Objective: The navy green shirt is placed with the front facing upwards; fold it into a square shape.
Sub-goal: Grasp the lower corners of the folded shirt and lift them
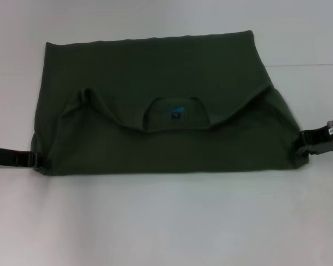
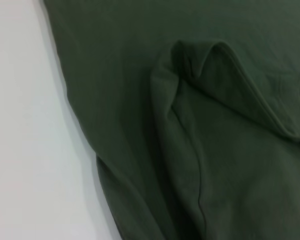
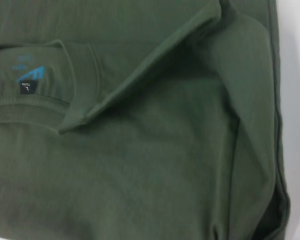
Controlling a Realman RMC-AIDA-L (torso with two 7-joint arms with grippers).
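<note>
Shirt point(image 1: 155, 83) folded between both grippers

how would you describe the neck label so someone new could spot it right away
Start with the navy green shirt spread across the white table, folded over so the collar lies mid-garment, facing the robot. Inside that curved collar opening sits the neck label. It is the only bright blue and black patch on otherwise plain dark green cloth.
</note>
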